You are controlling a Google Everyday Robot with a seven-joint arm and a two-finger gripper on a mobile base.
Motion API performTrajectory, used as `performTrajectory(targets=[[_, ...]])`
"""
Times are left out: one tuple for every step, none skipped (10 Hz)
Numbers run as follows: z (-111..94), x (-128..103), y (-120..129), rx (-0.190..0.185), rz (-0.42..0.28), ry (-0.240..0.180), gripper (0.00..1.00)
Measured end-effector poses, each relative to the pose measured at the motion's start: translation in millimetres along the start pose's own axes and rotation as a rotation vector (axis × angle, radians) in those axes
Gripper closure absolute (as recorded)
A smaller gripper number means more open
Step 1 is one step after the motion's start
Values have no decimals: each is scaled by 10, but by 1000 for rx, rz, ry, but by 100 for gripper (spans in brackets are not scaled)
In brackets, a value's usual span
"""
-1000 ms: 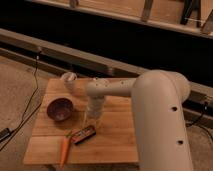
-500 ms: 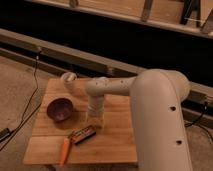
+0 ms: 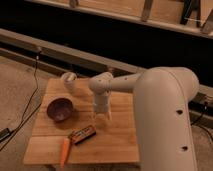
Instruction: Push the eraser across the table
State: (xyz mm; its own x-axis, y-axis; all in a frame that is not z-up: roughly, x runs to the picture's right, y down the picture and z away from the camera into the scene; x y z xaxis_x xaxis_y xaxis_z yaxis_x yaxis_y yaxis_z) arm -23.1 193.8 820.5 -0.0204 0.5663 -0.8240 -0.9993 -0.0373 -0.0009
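Observation:
The eraser (image 3: pixel 83 134), a small dark flat block with reddish-orange edges, lies on the light wooden table (image 3: pixel 115 140) near its front, tilted, with its left end next to the carrot. My gripper (image 3: pixel 101 115) points down at the table's middle, just behind and to the right of the eraser, a short gap apart from it. The big white arm (image 3: pixel 165 110) reaches in from the right.
An orange carrot (image 3: pixel 64 151) lies at the front left edge. A dark purple bowl (image 3: pixel 60 109) sits on the left. A pale cup (image 3: pixel 68 79) stands at the back left corner. Cables run over the floor on the left.
The gripper has shifted slightly toward the back, away from the eraser. The eraser, carrot, bowl and cup have not moved.

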Motion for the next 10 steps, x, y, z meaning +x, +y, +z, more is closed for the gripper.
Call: performTrajectory(targets=[[-7,55,-3,10,-12,2,35],[-7,143,-4,29,-35,7,35],[8,243,-2,56,-75,7,35],[22,288,-6,77,-101,2,35],[56,359,9,107,-147,-10,35],[96,424,50,128,-186,-21,35],[136,474,86,141,-212,-27,35],[200,549,123,156,-238,-31,35],[240,597,150,161,-251,-31,35],[288,658,180,168,-264,-28,35]])
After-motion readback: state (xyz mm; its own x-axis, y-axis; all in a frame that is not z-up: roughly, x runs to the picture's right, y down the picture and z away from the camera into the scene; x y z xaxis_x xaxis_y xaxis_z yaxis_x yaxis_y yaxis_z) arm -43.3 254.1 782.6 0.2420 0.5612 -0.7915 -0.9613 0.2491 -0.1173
